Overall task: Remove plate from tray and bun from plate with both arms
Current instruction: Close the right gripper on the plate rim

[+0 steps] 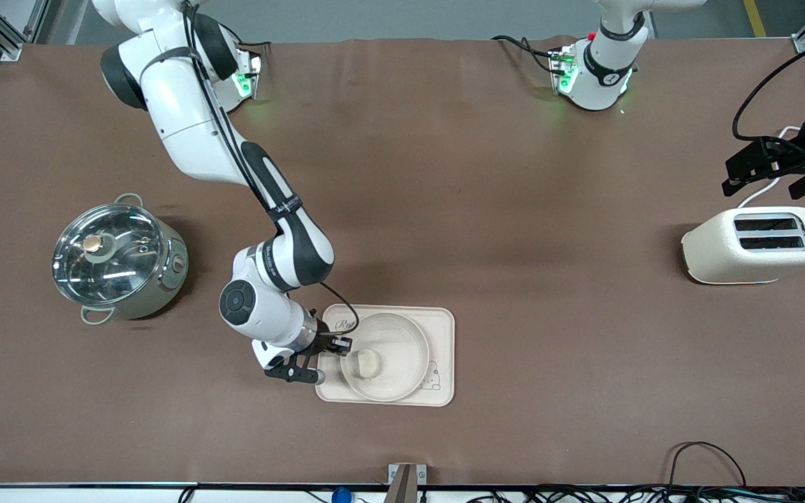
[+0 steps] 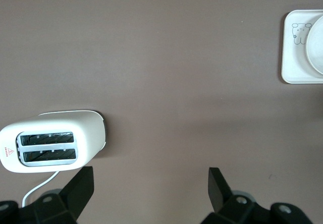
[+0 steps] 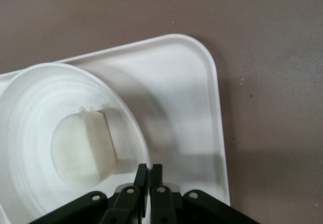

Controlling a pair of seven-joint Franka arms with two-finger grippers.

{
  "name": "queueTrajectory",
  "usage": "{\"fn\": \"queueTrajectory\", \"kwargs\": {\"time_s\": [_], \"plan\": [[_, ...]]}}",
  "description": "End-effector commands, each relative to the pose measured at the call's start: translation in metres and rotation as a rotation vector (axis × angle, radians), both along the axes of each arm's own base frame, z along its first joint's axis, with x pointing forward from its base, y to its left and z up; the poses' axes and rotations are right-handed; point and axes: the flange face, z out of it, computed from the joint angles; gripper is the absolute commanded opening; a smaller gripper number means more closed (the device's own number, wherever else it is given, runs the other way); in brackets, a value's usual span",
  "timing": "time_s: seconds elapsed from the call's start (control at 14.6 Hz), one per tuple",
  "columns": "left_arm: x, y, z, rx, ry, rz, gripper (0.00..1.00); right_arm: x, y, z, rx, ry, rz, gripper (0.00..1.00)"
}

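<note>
The round cream plate point(image 1: 402, 335) sits on the rectangular cream tray point(image 1: 441, 349), near the front camera. The pale bun point(image 1: 365, 364) lies in the plate, close to the rim at the right arm's end. My right gripper point(image 1: 342, 344) is shut on that rim; in the right wrist view the fingers point(image 3: 150, 171) pinch the plate point(image 3: 30, 113) edge right beside the bun point(image 3: 83, 146), over the tray point(image 3: 176, 98). My left gripper point(image 1: 759, 178) is open and empty, waiting in the air beside the toaster; its wrist view point(image 2: 150, 183) shows bare table between the fingers.
A cream toaster point(image 1: 755, 244) stands at the left arm's end of the table, also in the left wrist view point(image 2: 55, 141). A steel pot with a glass lid point(image 1: 117, 258) stands at the right arm's end. The tray's corner shows in the left wrist view point(image 2: 295, 57).
</note>
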Motion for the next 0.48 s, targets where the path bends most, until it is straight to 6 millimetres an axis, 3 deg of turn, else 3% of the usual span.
{"fn": "queueTrajectory", "kwargs": {"time_s": [0.0, 0.14, 0.41], "plan": [[-0.001, 0.001, 0.004, 0.006, 0.006, -0.007, 1.0, 0.001, 0.005, 0.001, 0.018, -0.007, 0.001, 0.01], [-0.001, 0.001, 0.004, 0.006, 0.006, -0.007, 1.0, 0.004, 0.0, 0.004, 0.016, -0.017, 0.018, 0.01], [-0.001, 0.001, 0.004, 0.006, 0.006, -0.007, 1.0, 0.01, -0.008, 0.052, 0.032, -0.019, 0.032, 0.0]]}}
